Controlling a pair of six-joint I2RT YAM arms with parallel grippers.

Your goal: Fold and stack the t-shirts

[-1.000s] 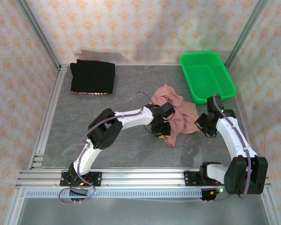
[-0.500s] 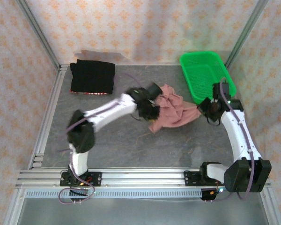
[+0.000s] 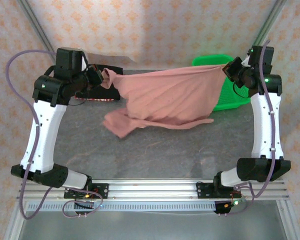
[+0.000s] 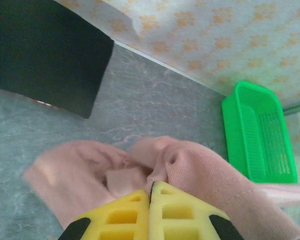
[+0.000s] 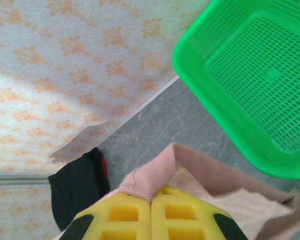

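Starting with the left fingers (image 4: 146, 199): yellow pads pressed flat together with no gap, pinching a bunched corner of the dusty-pink soft cloth t-shirt (image 3: 170, 95), raised well above the grey marbled desk (image 3: 165, 147). Below and beyond these fingers, flat on the desk, the folded black cloth t-shirt (image 4: 40, 55) with a thin red edge. Cannot tell whether touched by the hanging pink fabric.

Between the two pairs of fingers: pink cloth stretched nearly taut along its upper edge and sagging in slack folds underneath. Lowest at a loose flap drooping below the left fingers, close to the desk. Contact there not clear. No print showing on the visible side.

On to the right fingers (image 5: 146, 204): likewise closed pad to pad, clamped on a doubled edge at the shirt's other end and held high. Below and beyond them, the bright-green plastic mesh basket (image 5: 260, 85).

Judged light, limp and without any stiffness. Bound to drape and crease wherever unsupported, and to hold no shape until laid flat. Not fragile, and grippy enough for the pads, though liable to creep out of a thin pinch under sideways pull. Best taken at hems, seams or corners, where doubled fabric gives thickness. Bunched hold at the left likely to leave wrinkles needing smoothing.
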